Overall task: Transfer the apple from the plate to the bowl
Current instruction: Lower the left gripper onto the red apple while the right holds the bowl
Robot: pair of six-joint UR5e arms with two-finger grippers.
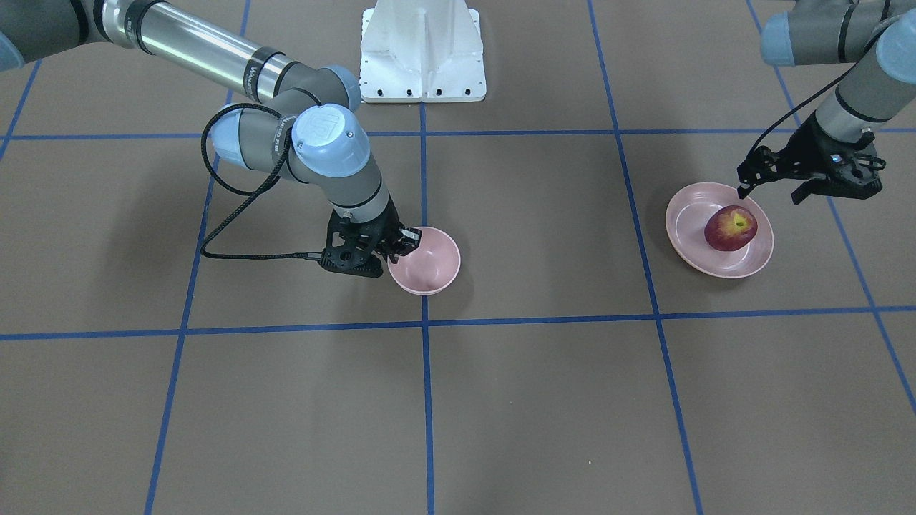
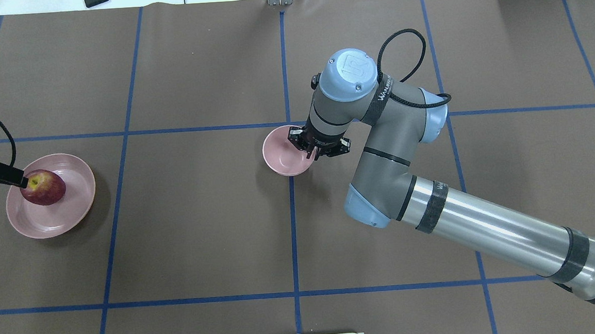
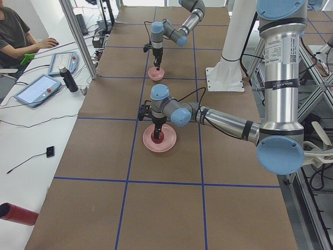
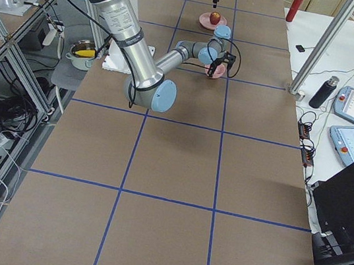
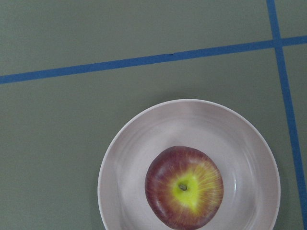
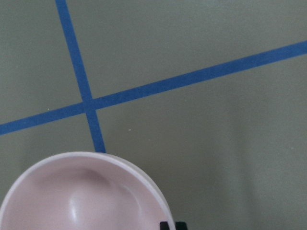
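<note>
Apple: a round dark-red apple (image 5: 184,188) with a yellow patch around its stem dimple. It sits in the dish below the left wrist camera, a little off the dish's centre, with the dimple facing up.
Plate: a wide, shallow pale-pink round plate (image 5: 125,168) with a raised rim. It lies flat on the robot's left side of the table and carries the apple.
Left gripper: the black two-finger left gripper (image 1: 769,194) hangs just above the apple and points down. Its fingers are spread wide and hold nothing, with a clear gap between them and the fruit.
Bowl: a small, deep pale-pink bowl (image 1: 429,265). It stands upright on a blue line near the table's middle, well apart from the plate.
Right gripper: the right gripper (image 1: 408,242) is down at the bowl's rim on the robot's right side. Its fingers are drawn narrow, pinching the rim between them.
Table: a brown mat (image 1: 544,400) marked with a grid of blue tape. A white mount base (image 1: 422,54) stands at the robot's edge.
</note>
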